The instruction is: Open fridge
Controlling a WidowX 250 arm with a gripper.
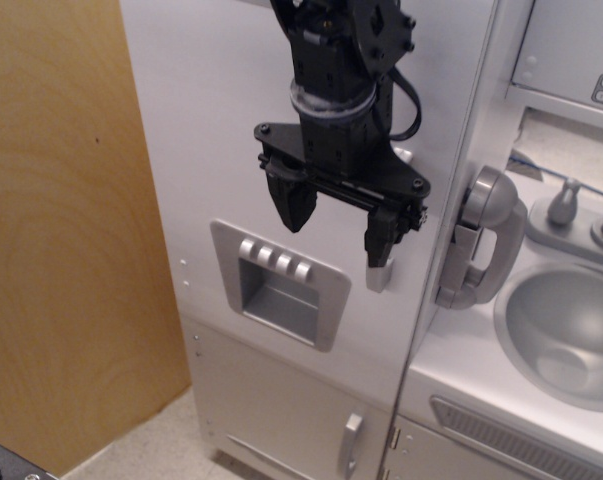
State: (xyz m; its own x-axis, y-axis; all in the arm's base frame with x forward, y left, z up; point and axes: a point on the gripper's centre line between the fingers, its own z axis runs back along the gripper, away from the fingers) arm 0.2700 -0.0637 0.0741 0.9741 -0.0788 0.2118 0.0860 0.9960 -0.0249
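The tall white fridge [211, 120] stands shut, with a grey recessed dispenser panel [279, 282] bearing four buttons. Its vertical silver bar handle [380, 277] is mostly hidden behind my gripper; only the lower end and a bit of the top show. My black gripper [339, 230] hangs open in front of the door, its right finger [386, 235] over the handle's lower part and its left finger [293, 205] above the dispenser. Nothing is held.
A shorter white door with a small handle [350, 444] sits below. A grey toy phone handset [478, 240] hangs right of the fridge. A grey sink [566, 335] with taps is at the right. A wooden panel [61, 230] stands left.
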